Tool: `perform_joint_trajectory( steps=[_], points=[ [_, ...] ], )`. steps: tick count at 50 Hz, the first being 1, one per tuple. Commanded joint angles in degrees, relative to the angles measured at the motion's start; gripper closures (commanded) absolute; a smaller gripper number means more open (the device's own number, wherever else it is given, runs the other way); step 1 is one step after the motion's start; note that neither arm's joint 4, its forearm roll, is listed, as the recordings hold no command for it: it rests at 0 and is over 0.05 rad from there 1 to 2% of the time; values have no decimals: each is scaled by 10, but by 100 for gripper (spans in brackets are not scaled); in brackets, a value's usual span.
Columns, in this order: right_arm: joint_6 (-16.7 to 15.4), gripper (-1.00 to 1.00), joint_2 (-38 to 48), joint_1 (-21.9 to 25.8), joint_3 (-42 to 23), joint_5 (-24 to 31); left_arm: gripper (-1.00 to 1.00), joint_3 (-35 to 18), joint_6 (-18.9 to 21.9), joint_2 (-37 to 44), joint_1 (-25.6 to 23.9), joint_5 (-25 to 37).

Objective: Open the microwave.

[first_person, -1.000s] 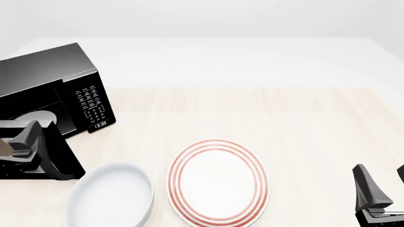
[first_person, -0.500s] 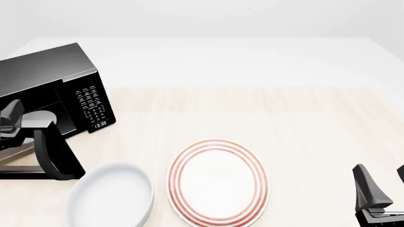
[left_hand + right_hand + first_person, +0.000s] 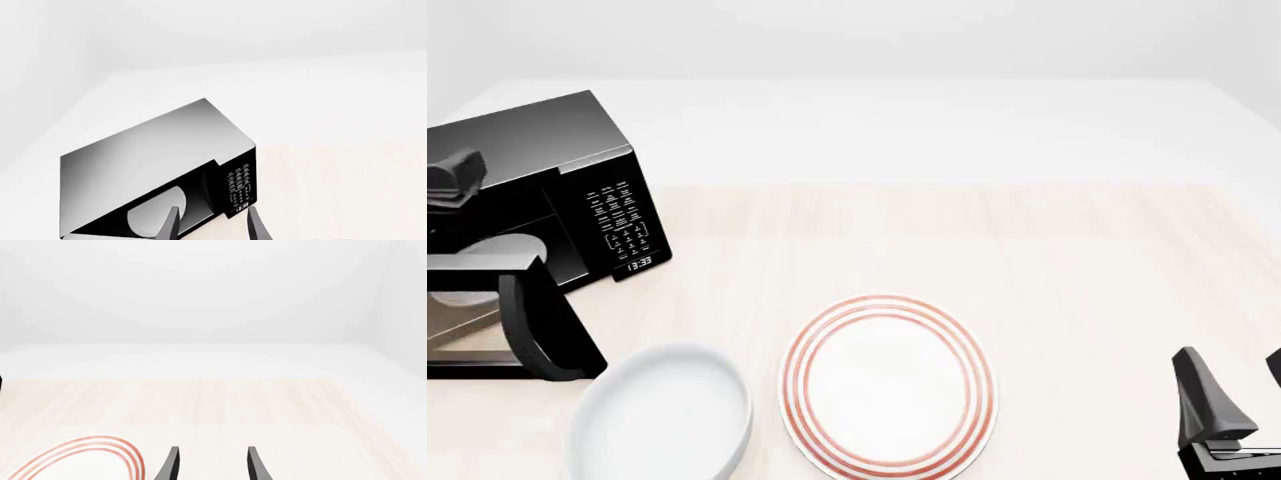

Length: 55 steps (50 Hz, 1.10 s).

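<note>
The microwave (image 3: pixel 547 190) at nine o'clock is standing with its door (image 3: pixel 541 325) swung wide (job looking done); left gripper (image 3: pixel 210 225) and right gripper (image 3: pixel 210 465) are both hanging spread, empty.

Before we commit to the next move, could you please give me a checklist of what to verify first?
1. The microwave has its door swung open, turntable visible: ok.
2. The left gripper is open, empty and off the door: ok.
3. The right gripper is open and empty: ok.
4. The bowl is apart from the door's edge: cannot tell, they sit close.
5. The plate is apart from the door: ok.
</note>
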Motion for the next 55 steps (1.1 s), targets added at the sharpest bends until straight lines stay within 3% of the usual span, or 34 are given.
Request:
perform_joint_trajectory(
  steps=[1,21,55],
  points=[
    [0,-100,0,0,0,0,-100,-76,-8,64,-30,52],
    [0,-100,0,0,0,0,-100,-146,21,137,-26,150],
    [0,-100,0,0,0,0,-100,-154,11,234,-10,191]
  ],
)
